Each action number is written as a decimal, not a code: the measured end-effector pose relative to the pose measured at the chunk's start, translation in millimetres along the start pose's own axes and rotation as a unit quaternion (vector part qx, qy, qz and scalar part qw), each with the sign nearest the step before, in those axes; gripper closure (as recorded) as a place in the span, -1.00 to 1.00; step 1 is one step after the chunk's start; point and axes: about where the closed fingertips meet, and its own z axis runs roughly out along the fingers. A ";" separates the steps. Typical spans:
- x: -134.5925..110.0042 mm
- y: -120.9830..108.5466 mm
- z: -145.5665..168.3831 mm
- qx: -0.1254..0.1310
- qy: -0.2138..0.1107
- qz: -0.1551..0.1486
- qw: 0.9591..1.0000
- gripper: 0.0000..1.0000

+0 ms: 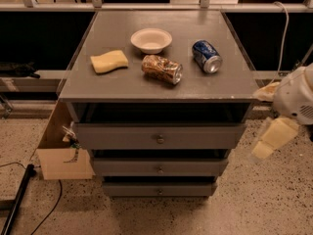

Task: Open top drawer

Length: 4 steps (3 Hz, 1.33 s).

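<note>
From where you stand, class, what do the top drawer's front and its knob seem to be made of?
Top drawer: probably painted wood, matte grey, flat front without glare. Knob: likely metal, small, round, catching light. The gripper hangs right of the cabinet, clear of both.

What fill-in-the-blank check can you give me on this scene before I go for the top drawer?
The gripper is apart from the top drawer, on the picture's ___ side. The drawer's knob sits at the front's ___. The blue can lies on its ___.
Missing words: right; centre; side.
</note>
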 end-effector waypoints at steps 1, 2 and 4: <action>-0.1 -0.8 38.2 -0.011 0.009 0.002 1.000 -1.00; 4.4 -7.8 78.3 -0.020 0.020 0.008 1.000 -1.00; 9.3 -24.1 124.4 -0.024 0.007 0.027 0.999 -1.00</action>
